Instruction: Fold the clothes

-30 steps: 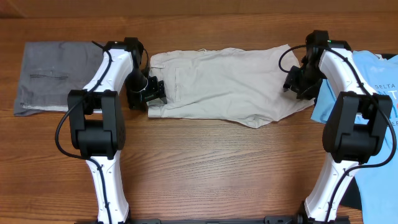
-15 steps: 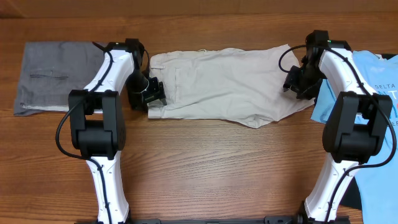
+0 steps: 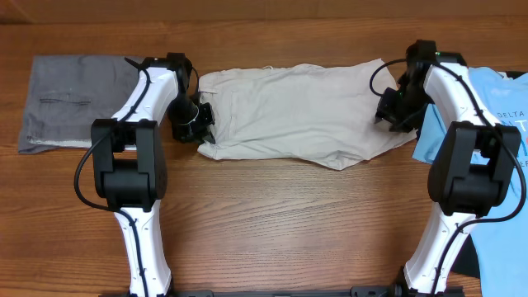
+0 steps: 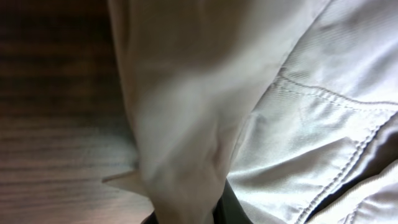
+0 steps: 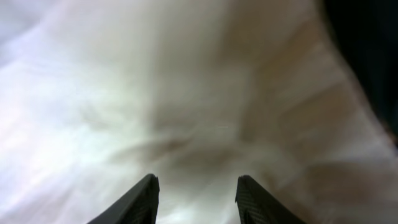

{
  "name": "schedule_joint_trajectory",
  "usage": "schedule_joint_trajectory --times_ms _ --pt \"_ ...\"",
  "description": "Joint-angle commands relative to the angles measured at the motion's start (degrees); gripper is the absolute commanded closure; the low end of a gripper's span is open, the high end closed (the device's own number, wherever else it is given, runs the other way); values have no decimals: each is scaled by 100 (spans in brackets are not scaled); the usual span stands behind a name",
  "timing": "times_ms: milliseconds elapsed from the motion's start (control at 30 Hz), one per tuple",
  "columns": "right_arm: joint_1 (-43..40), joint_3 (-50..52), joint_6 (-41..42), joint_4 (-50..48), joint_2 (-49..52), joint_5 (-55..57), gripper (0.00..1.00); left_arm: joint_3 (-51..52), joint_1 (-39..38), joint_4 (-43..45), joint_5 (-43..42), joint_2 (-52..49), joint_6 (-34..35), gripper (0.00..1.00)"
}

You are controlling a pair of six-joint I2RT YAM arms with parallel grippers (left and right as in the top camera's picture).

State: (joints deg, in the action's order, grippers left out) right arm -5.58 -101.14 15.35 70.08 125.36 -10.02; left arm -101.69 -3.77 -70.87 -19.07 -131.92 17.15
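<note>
The table (image 3: 272, 214) carried four garments, and the pants (image 3: 305, 111) lay flat across its far middle, waist end to the robot's left, as the piece being worked; a blue shirt (image 3: 507, 99), with a black garment under it, lay just off the pants' right end, partly under the right arm, and a grey garment (image 3: 70, 99), already folded flat, lay off their left end, apart from them.

The left pincer (image 3: 200, 125) sat at the near corner of the pants' waist end; in its wrist view a ridge of pants cloth (image 4: 180, 137) ran down into the bottom of the frame between two dark slivers of finger, so I judged it clenched on that corner. Since a second ago the corner had drawn inward and lost its square outline, and the pincer had shifted slightly; the lift had not yet begun at this end.

The right pincer (image 3: 394, 111) hung over the pants' right end; from its wrist its fingers (image 5: 134, 202) stood spread with pale cloth (image 5: 186, 93) beyond them and nothing between, so it was released, and it had not visibly moved over the last second.

With only one end held, the fold was probably just starting; the right end likely needed gripping before the pants could be carried over evenly.
</note>
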Motion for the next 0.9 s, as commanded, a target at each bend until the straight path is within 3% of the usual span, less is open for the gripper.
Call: schedule_joint_trajectory --times_ms 0,100,167,200,400,667,867 --pt "20 -765 -492 232 -483 -1115 57 -144 57 -247 494 -221 -310 96" --pt "96 -1086 -605 529 -584 -1742 67 -577 107 -525 509 -210 -431 96" --pt "216 -1073 -603 640 -599 -2022 92 -925 111 -704 511 -205 -551 96" --pt "295 -1021 -601 671 -599 -2114 96 -1108 111 -796 542 -205 -564 96" --pt "1064 -334 -433 323 -599 -2415 96 -2413 111 -1449 660 -205 -562 96" --pt "1939 949 863 -1342 -599 -2378 96 -3904 111 -2277 765 -205 -605 96" --pt "2492 1624 1429 -2549 -597 -2378 96 -4341 111 -2594 745 -205 -608 96"
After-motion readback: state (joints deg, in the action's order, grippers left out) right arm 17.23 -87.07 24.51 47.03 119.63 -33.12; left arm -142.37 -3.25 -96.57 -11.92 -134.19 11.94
